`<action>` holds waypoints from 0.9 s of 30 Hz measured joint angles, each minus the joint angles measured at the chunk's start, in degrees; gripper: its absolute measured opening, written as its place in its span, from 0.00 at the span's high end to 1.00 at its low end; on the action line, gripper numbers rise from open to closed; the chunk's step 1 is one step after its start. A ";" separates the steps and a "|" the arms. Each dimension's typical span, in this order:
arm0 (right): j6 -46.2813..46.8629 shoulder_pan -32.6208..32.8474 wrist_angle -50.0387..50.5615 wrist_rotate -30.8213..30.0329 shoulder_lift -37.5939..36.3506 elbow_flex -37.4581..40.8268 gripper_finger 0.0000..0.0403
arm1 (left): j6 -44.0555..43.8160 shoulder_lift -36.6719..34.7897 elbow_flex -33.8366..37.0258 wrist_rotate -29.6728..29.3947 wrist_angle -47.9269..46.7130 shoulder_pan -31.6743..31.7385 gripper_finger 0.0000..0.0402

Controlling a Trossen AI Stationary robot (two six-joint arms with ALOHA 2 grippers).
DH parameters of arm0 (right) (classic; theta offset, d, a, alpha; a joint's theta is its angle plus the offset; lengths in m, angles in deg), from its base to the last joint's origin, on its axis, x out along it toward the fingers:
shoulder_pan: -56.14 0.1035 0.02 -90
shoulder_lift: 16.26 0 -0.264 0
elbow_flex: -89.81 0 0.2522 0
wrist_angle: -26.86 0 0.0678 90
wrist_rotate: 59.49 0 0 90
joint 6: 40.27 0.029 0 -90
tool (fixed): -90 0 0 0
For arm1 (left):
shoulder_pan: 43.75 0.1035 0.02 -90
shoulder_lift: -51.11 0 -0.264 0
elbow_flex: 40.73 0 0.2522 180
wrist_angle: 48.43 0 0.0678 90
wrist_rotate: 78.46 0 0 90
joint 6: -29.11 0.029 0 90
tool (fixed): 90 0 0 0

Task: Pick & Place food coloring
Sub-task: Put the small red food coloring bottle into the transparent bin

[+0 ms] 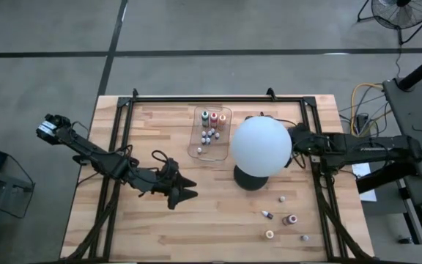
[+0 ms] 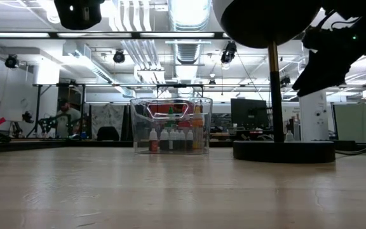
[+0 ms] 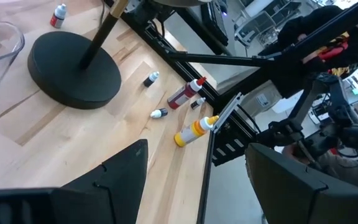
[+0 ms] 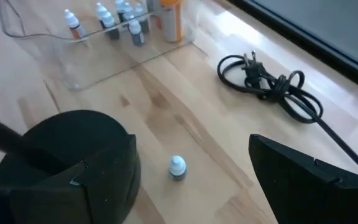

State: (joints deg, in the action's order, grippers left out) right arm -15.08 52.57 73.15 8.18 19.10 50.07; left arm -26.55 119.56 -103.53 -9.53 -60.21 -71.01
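Several food coloring bottles stand in a clear tray (image 1: 211, 132) at the table's far middle. More of them lie loose at the near right: a red one (image 3: 184, 95), a yellow one (image 3: 193, 130) and small dark ones (image 1: 267, 215). My left gripper (image 3: 197, 149) hovers open over the table's middle (image 1: 189, 193), with nothing between its fingers. My right gripper (image 4: 191, 140) is open above the table, beside the white globe (image 1: 261, 147), which partly hides it from above. A small white-capped bottle (image 4: 177, 168) stands on the table below the right gripper's fingers, untouched.
The globe's black round base (image 3: 73, 68) sits right of centre, with its pole rising from it. A coiled black cord with a plug (image 4: 269, 81) lies on the wood right of the tray. A black frame (image 1: 218, 97) runs around the table.
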 joint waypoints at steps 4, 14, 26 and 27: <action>-2.77 -3.80 -1.67 3.19 3.00 0.16 0.25 | -0.17 0.00 0.00 0.12 0.14 0.00 0.40; -5.67 -10.40 -4.39 8.02 7.24 0.89 0.25 | -0.11 0.00 0.00 0.64 0.15 0.00 0.40; -1.41 -13.00 -3.30 12.29 7.81 1.46 0.25 | 0.00 -0.02 0.00 1.68 0.15 0.00 0.40; -0.18 -12.99 -2.62 12.50 7.84 1.46 0.25 | 0.08 -0.02 0.00 1.69 0.14 0.00 0.40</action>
State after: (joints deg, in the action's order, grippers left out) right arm -15.26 39.58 70.54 20.69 26.94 51.54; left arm -26.47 119.54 -103.53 -7.84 -60.07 -71.01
